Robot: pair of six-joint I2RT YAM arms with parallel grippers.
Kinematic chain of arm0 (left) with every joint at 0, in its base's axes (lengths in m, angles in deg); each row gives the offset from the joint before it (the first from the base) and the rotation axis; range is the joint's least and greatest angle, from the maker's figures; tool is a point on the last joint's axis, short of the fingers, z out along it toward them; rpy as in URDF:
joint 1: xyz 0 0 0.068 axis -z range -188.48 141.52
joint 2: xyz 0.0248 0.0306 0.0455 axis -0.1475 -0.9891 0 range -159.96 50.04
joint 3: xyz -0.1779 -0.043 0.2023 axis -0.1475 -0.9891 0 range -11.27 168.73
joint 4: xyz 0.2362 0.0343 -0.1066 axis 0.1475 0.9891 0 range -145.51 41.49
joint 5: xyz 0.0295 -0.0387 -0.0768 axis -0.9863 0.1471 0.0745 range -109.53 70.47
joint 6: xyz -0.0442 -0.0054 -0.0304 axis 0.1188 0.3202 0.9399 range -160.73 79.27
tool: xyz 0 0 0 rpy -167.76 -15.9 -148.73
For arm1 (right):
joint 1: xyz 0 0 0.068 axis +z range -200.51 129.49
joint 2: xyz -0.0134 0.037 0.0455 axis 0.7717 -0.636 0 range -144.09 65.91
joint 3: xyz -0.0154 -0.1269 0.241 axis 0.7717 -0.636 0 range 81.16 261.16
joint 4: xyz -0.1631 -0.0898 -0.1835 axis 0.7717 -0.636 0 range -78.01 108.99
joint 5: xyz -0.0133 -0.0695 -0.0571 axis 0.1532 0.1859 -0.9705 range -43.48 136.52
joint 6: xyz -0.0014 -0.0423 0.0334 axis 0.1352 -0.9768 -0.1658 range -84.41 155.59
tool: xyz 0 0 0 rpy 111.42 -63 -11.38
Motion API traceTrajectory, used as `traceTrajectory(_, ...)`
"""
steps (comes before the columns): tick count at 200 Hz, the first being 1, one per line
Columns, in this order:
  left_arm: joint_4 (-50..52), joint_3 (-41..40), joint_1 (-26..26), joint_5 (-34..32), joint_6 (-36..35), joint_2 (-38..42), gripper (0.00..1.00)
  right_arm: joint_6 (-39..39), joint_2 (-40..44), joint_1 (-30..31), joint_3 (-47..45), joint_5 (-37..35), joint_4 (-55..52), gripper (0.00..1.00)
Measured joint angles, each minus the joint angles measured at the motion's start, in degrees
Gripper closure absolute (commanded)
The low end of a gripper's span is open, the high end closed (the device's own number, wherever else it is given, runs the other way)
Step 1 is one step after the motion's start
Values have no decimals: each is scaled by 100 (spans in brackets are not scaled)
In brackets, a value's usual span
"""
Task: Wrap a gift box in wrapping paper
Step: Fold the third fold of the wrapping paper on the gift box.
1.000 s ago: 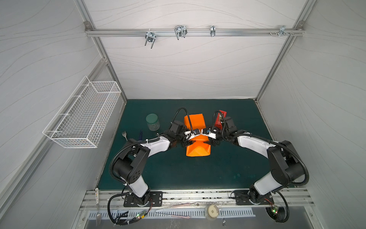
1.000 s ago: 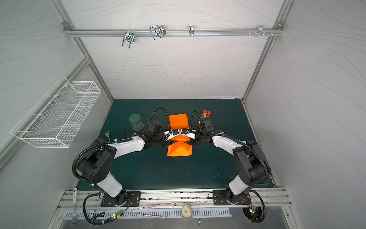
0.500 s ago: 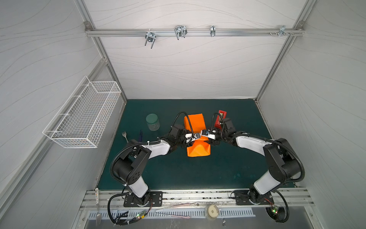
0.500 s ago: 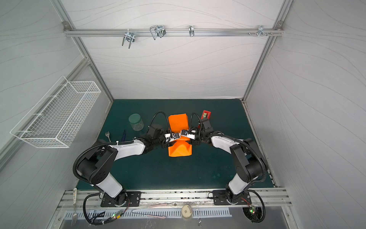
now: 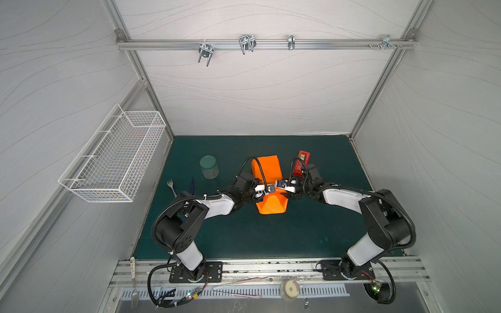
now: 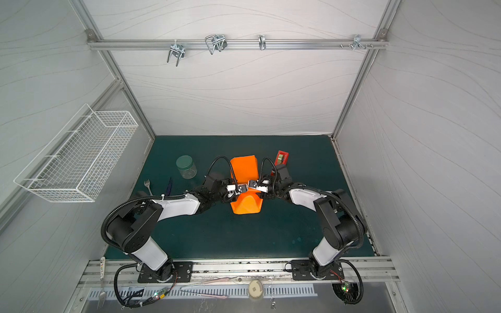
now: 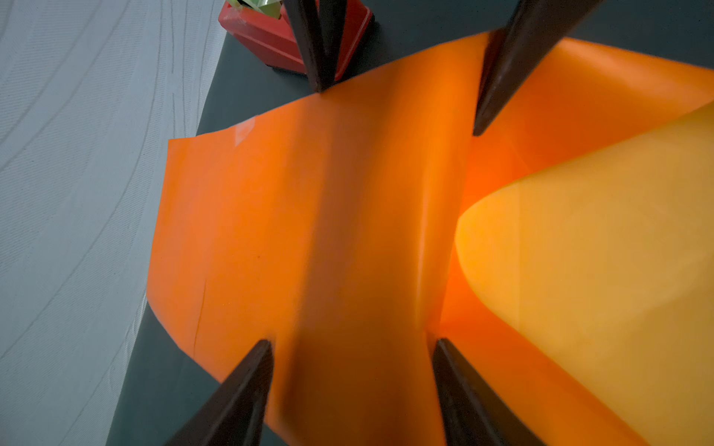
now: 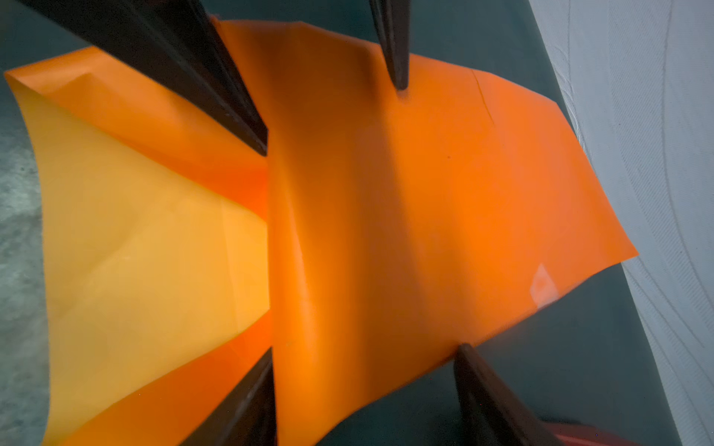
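Wire basket (image 5: pixel 113 160), white, hangs on the side wall well to the left of the wrapping paper (image 5: pixel 267 169), the orange sheet lying in the middle of the dark green table (image 5: pixel 244 235). Nearer the paper on that same side stand a clear jar (image 5: pixel 208 166) with a green lid and, closer to the robot than the jar, a fork (image 5: pixel 171 185); both are well apart from the sheet. At the paper's left edge the left hand (image 7: pixel 351 343) sits low: its jaws stand wide apart astride a raised band of the sheet, fingertips (image 7: pixel 259 359) touching the paper, and whether they squeeze it cannot be told. The gift box is hidden from every view; only paper shows over the band. Beyond the band the sheet extends toward the back wall; on the robot's side it flares open like a funnel, its paler inner face showing. At the paper's right edge the right hand (image 8: pixel 365 349) mirrors this, jaws wide, tips against the same band, grip likewise unclear. Red tape dispenser (image 5: pixel 303 162) stands just beside the paper's far right corner, apart from it
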Motion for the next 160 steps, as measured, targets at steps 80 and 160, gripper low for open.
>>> traceTrajectory(80, -181, 20, 326, -273, -315, -146, 29, 686, 378, -289, 192, 671, -857, 18)
traceTrajectory(160, -339, 20, 415, -380, -719, -245, 29, 1141, 525, -409, 44, 286, -1281, 15)
